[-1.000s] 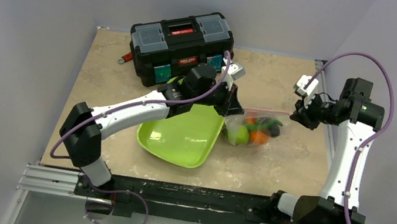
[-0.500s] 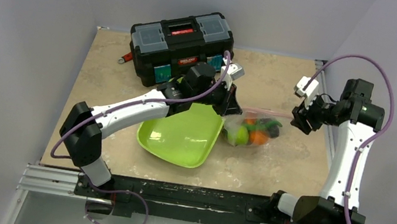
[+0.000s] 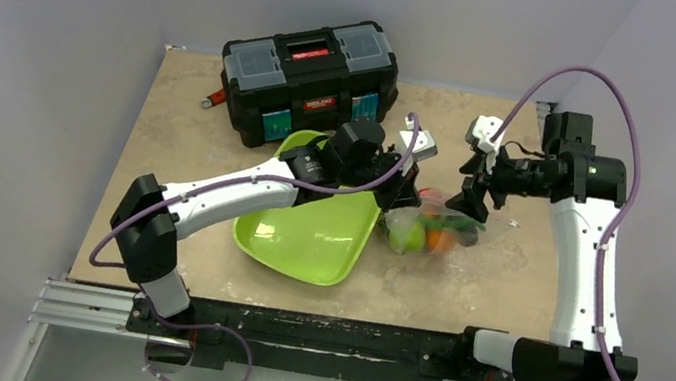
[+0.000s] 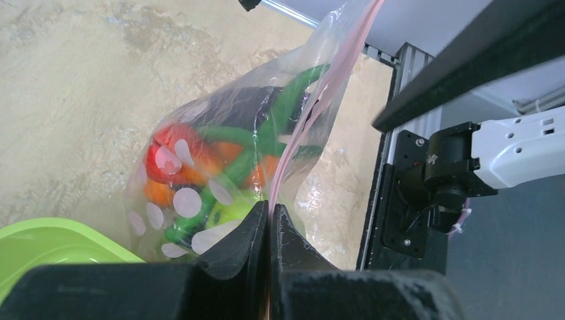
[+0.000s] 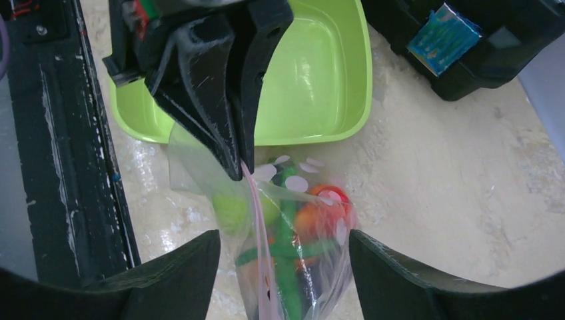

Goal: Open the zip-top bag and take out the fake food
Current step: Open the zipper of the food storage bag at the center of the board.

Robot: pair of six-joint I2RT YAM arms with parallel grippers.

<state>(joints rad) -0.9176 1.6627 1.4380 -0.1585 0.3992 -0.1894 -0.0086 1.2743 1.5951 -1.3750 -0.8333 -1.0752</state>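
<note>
Zip-top bag (image 3: 429, 232), still sealed, with the fake food (image 5: 300, 220) bunched in its lower part. The bag stands just beside the right edge of the lime-green tray (image 3: 307, 236). Its bottom appears to rest on the surface (image 3: 179, 147), and its pink zip strip (image 4: 288, 155) runs upward.

The left fingers (image 4: 250, 233) are clamped together on one end of the strip. Whether they pinch one lip or both cannot be told. The right fingers (image 5: 180, 263) stand wide apart above the bag, straddling the strip without touching it. A black toolbox (image 3: 311, 75) sits at the far edge, well apart from the work.

Step in hand, as judged: taking a second hold so that the seal can be parted.

- **Grip:** the right fingers should descend squarely over the strip and close on the pink band itself. The slack film below it would only stretch.
- **Pull:** the pull should then go across the seal, away from the left hold, rather than along it.
- **Bag position:** keeping the bag low and mouth-up lets the surface carry the weight of the food. This spares both grips and keeps the pieces inside until the mouth is over the tray.
</note>
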